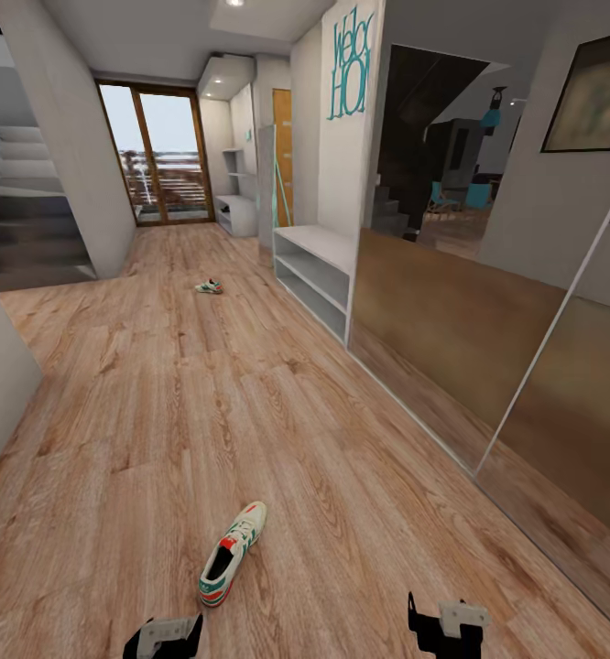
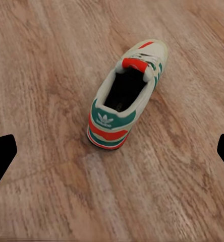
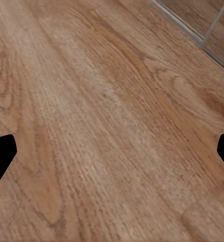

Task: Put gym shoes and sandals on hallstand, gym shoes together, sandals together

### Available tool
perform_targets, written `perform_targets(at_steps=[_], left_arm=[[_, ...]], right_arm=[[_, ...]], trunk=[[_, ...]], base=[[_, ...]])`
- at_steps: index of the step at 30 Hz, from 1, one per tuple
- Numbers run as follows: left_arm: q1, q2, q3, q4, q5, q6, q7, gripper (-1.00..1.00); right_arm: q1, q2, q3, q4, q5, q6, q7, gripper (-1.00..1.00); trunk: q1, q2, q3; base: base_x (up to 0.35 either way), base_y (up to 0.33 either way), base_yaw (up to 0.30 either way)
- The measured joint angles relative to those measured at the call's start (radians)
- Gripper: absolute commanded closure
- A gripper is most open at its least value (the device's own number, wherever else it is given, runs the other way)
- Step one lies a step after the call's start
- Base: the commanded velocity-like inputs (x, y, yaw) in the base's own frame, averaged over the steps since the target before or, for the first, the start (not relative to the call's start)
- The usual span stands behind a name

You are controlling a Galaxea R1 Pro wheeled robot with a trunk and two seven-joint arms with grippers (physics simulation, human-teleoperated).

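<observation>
Down the corridor in the head view, one gym shoe lay upright on the wood-plank floor just ahead of the left gripper, a second gym shoe sat far off near the low white open shelving, and the right gripper hung well apart over bare boards beside the mirrored wardrobe. From the left wrist view the near shoe showed its green and red-orange heel and dark opening between widely spread fingertips, not touching them; from the right wrist view equally wide fingertips framed plain floor and the wardrobe's floor rail
</observation>
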Motion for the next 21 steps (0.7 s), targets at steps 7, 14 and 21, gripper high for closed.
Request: perform_targets(at_steps=[7,14,21], left_arm=[[0.009,-0.002,0.002,-0.012,0.008,-0.039,0.0,-1.0],[0.01,0.001,0.006,-0.011,0.009,-0.079,0.001,-1.0],[0.01,0.001,0.007,-0.011,0.01,-0.118,0.002,-1.0]], right_arm=[[-0.006,0.003,0.0,0.039,-0.002,-0.039,-0.016,-1.0],[-0.006,-0.002,0.0,0.057,-0.002,-0.078,-0.015,-1.0],[-0.006,-0.004,0.0,0.058,-0.001,-0.117,-0.014,-1.0]], trunk=[[0.0,0.0,0.0],[0.0,0.0,0.0],[0.0,0.0,0.0]], base=[[0.0,0.0,0.0],[0.0,0.0,-0.13],[0.0,0.0,-0.249]])
